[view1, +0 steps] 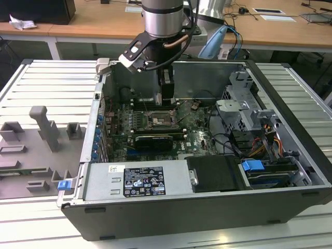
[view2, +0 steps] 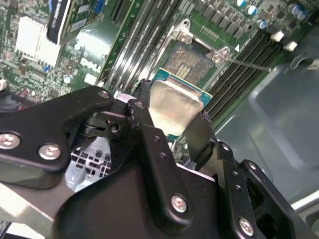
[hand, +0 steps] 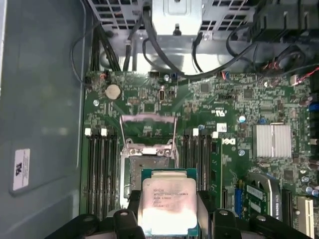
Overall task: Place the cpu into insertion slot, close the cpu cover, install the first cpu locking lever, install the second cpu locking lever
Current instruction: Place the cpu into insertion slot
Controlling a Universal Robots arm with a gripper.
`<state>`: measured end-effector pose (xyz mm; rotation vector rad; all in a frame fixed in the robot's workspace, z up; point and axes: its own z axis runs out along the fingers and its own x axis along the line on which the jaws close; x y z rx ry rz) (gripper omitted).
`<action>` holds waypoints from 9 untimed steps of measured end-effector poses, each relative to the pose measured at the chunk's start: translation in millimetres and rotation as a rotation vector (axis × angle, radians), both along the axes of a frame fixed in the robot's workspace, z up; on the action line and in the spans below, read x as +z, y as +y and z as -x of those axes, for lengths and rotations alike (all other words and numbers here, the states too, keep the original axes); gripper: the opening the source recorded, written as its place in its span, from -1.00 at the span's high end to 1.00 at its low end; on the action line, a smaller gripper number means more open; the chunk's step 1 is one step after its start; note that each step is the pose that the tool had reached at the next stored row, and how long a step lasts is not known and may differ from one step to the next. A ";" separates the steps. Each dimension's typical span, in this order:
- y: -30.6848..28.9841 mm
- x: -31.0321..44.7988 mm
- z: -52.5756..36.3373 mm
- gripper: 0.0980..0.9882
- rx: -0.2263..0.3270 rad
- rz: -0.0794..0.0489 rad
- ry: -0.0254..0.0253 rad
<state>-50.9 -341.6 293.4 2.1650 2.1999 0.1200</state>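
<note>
The cpu [hand: 167, 206], a small square chip with a pale silver top, is clamped between my gripper's black fingers [hand: 130, 204]; my gripper [hand: 168, 211] is shut on it. In the second wrist view the cpu [view2: 174, 104] hangs tilted in my gripper [view2: 173, 118], just above the insertion slot [view2: 192, 59]. The insertion slot [hand: 149, 172] lies open on the green motherboard, partly hidden by the chip. The cpu cover [hand: 149, 148] stands swung up at the slot's far edge. A thin locking lever [view2: 249, 63] juts out from one slot corner. In the exterior view my gripper [view1: 165, 98] hovers over the slot [view1: 160, 122].
Memory slots [hand: 102, 169] flank the socket on both sides. A long black card [view1: 150, 141] lies just in front of it, with a silver heatsink [hand: 271, 141] nearby. The case holds a power supply [view1: 140, 181], a drive cage [view1: 244, 104] and loose cables [hand: 164, 55].
</note>
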 end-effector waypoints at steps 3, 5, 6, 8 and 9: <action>0.9 -7.5 1.2 0.04 0.002 0.000 0.0000; 1.0 -14.1 0.7 0.04 0.002 0.000 0.0000; 1.4 -18.8 -0.1 0.04 0.002 0.000 0.0000; 1.8 -22.4 -0.6 0.04 0.003 0.000 0.0000; 2.0 -24.3 -0.6 0.04 0.003 0.000 0.0000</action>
